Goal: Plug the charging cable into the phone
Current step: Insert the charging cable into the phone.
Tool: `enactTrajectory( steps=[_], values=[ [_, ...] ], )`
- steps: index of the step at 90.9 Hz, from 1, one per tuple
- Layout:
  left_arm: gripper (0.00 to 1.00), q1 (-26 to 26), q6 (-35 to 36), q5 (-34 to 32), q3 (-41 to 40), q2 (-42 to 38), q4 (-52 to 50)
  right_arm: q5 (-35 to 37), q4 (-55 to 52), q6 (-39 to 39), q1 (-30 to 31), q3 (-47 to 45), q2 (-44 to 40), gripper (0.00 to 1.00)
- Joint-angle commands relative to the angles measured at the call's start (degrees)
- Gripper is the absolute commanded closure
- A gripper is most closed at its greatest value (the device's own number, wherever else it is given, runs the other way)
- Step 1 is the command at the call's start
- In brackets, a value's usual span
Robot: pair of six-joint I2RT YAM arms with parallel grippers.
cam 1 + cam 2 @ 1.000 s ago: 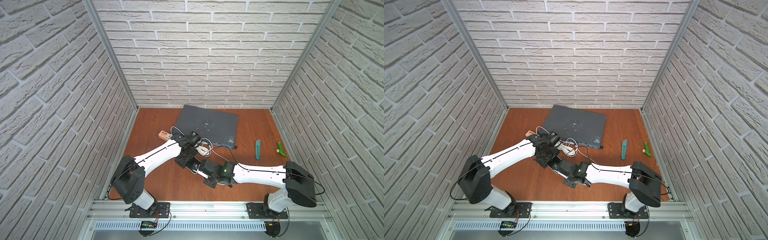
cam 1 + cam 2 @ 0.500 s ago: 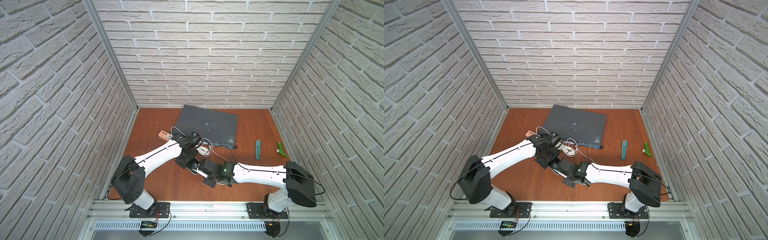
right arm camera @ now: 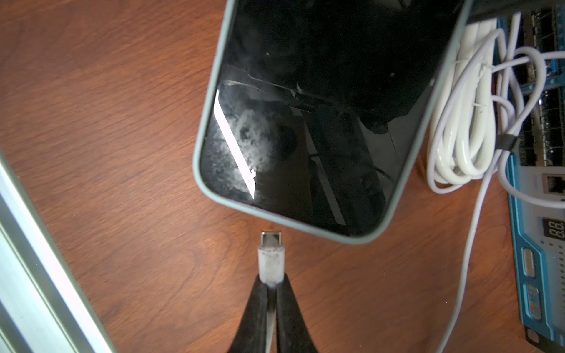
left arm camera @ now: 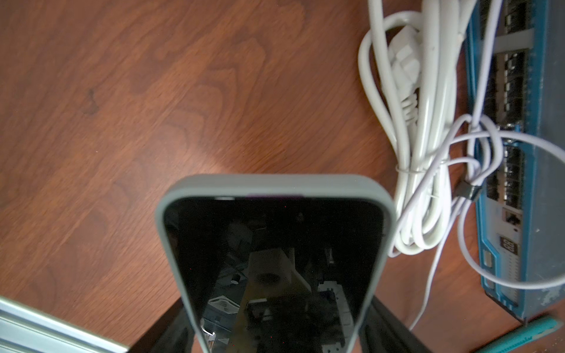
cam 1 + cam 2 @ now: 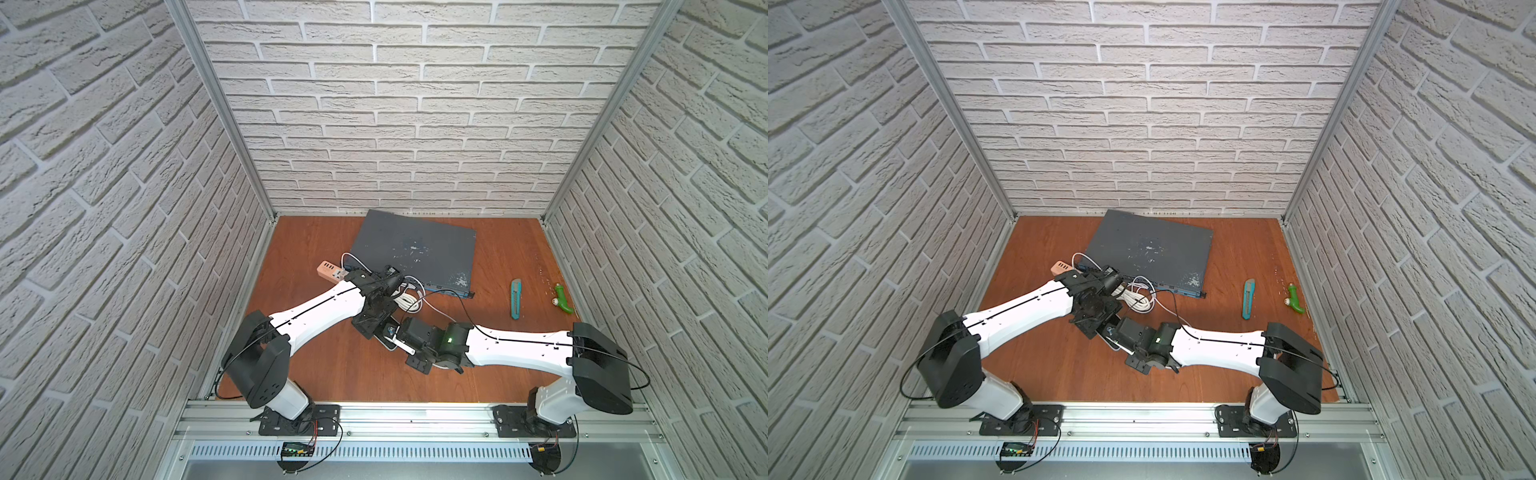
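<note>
So that its lower edge faces the plug, the left tool, spread wide, appears to clamp the phone by its sides. The right tool, nearly closed, pinches the charging cable behind its connector, with the phone's edge just ahead of its tips.

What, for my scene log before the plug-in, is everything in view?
phone: one, black screen, grey-green rim, held by its sides mid-scene
charging cable: one, thin white, silvery tip just short of the phone's edge, unplugged
grey box: one, grey with blue front, at the back
coiled cord: one, thicker white, beside the box
power strip: one, salmon-pink, beside the box
utility knife: one, teal, right arm's side
small green item: one, beyond the knife
table: one, reddish-brown wood
left gripper: black, gripping the phone
right gripper: black, pinching the cable's plug
</note>
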Motion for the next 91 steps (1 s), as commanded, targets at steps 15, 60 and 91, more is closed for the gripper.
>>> enactTrajectory(
  steps=[15,60,91],
  values=[
    [1.00,-0.62,-0.34,-0.58,-0.30,0.13,-1.07,0.99,1.54,-0.56,0.44,0.99,-0.40,0.97],
    [1.00,-1.40,-0.77,-0.54,-1.42,-0.27,-0.26,1.51,2.33,-0.02,-0.07,0.57,-0.26,0.97],
    [1.00,-1.85,-3.38,-1.87,-2.30,-0.70,-0.13,1.26,3.92,4.69,-0.43,1.57,-1.72,0.97]
  ],
)
